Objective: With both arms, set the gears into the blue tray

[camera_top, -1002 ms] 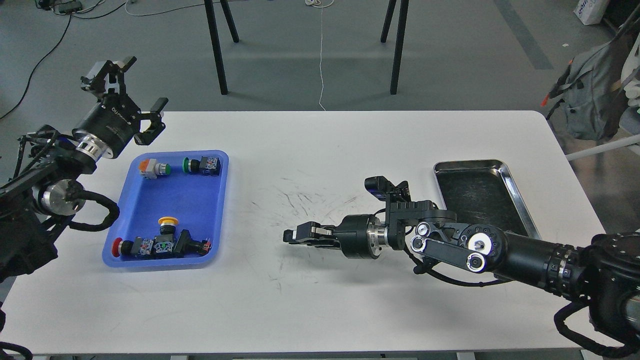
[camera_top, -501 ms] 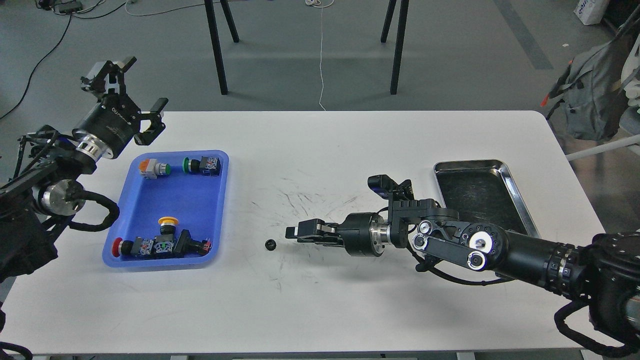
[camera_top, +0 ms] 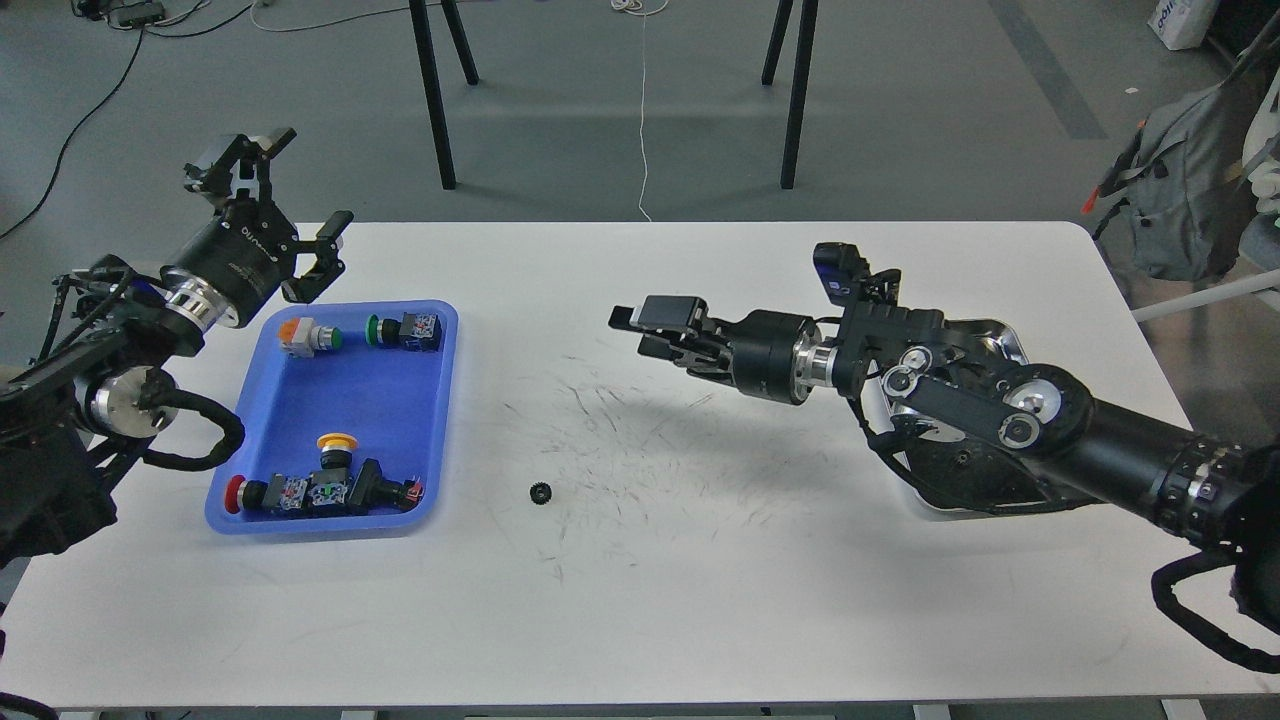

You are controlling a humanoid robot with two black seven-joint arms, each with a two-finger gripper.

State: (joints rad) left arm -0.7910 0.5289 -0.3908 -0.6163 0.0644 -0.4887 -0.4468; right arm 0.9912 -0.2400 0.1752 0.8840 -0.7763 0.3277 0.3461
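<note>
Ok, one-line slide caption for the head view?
Lone gear on the table beside the blue tray; right gripper raised above.

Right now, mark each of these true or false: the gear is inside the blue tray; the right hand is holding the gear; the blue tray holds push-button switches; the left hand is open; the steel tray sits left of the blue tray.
1. The gear is inside the blue tray. False: it lies on the white table, just right of that tray.
2. The right hand is holding the gear. False: it is raised, well apart from the gear, with nothing seen in it.
3. The blue tray holds push-button switches. True.
4. The left hand is open. True: its fingers are spread.
5. The steel tray sits left of the blue tray. False: it is at the right, partly behind the right arm.
</note>
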